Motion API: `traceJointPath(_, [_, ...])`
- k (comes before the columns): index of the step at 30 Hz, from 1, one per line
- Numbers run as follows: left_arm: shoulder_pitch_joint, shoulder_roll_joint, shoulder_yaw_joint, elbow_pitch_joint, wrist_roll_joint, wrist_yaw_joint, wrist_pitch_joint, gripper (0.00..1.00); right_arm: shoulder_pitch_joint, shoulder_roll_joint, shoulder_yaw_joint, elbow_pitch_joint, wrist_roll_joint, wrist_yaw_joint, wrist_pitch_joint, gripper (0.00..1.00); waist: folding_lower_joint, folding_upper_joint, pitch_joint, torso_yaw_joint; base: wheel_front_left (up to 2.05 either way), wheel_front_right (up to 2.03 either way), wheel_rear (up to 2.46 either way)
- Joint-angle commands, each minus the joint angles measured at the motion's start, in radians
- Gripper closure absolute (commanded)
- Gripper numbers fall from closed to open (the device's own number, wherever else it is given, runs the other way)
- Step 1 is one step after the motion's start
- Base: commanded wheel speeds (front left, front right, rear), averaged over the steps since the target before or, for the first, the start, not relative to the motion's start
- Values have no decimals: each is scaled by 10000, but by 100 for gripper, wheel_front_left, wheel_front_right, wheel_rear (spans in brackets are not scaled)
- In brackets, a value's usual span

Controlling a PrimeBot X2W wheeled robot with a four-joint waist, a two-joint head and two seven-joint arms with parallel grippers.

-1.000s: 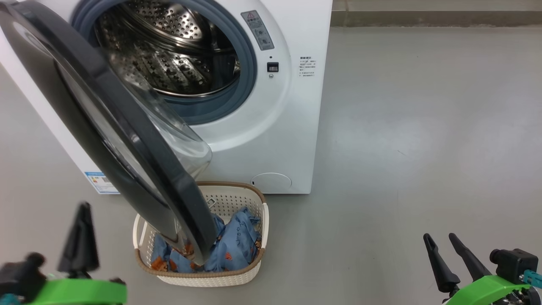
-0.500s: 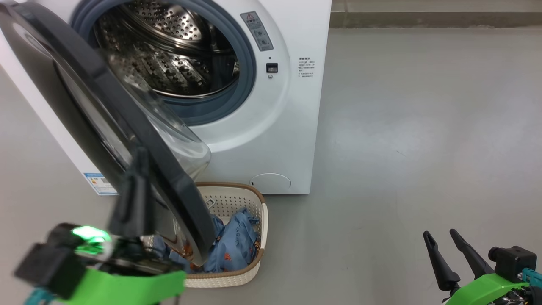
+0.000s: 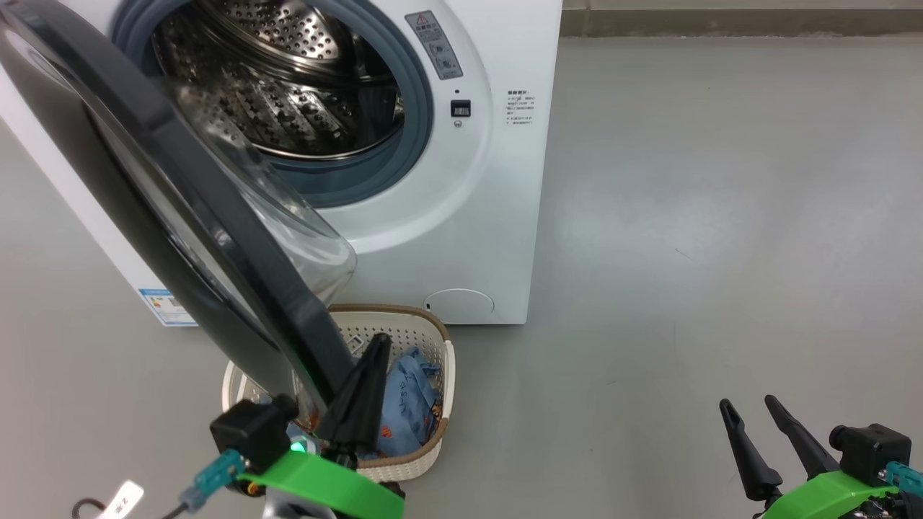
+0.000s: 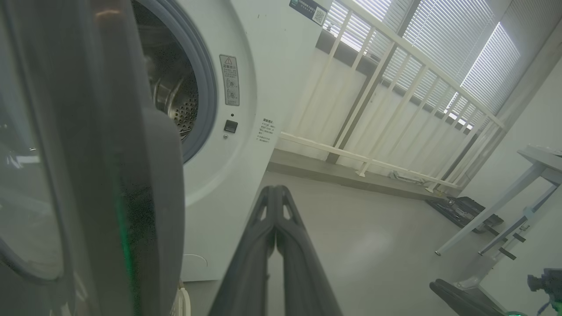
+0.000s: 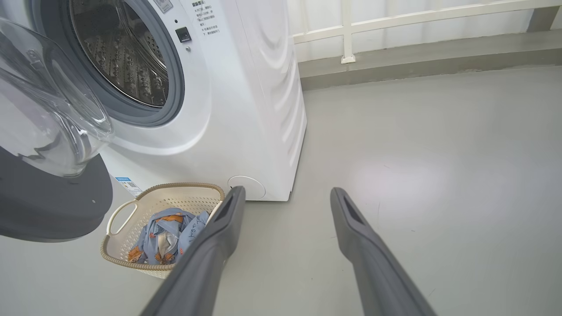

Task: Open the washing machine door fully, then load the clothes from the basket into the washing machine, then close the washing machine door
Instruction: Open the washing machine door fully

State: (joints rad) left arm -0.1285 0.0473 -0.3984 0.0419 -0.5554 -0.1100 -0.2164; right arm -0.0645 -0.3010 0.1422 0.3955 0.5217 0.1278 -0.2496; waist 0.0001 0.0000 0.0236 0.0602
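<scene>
Head view, with both wrist views. The washing machine (image 3: 461, 238) fills the upper left of the frame, its steel drum (image 3: 288, 94) and grey gasket (image 3: 404, 144) exposed. The washing machine door (image 3: 238, 249) stands partly open, running as a dark diagonal from the upper left corner down to the lower centre-left, with its clear domed window bulging toward the machine.

The basket (image 3: 414, 331) sits on the grey floor (image 3: 685, 216) just in front of the machine, at lower centre. Its left part is hidden behind the door's lower edge. The clothes (image 3: 407, 404) lie inside the basket – blue fabric with small orange figures, and a bit of white visible in the right wrist view.

The left gripper (image 3: 379, 340) appears at lower centre-left, over the basket and just beside the door's lower edge, with its two fingers pressed together and nothing between them. Whether it touches the door cannot be told. In the left wrist view the door's rim occupies the left of the frame, close beside the joined fingers.

The right gripper (image 3: 748, 401) sits in the lower right corner – fingers apart, empty, well away from the basket and the machine.
</scene>
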Motion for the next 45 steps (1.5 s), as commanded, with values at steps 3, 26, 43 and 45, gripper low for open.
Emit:
traceJointPath(3, [-931, 32, 341, 611, -335, 99, -248, 100, -51, -164, 151, -220, -183, 29, -122, 0, -1, 0, 26, 29, 0, 0, 0])
traceJointPath(26, [-1251, 30, 1031, 2100, -582, 123, -452, 100, 23, -200, 155, -288, -354, 29, -122, 0, -1, 0, -36, 374, 0, 0, 0])
traceJointPath(43, [-467, 108, 1078, 1750, -186, 212, -453, 100, 9, -209, 210, -324, -428, 29, -122, 0, -1, 0, -90, 1193, 0, 0, 0])
traceJointPath(45, [-341, 167, 1079, 1653, -168, 262, -443, 100, 14, -203, 203, -328, -430, 29, -122, 0, -1, 0, -100, 1313, 0, 0, 0])
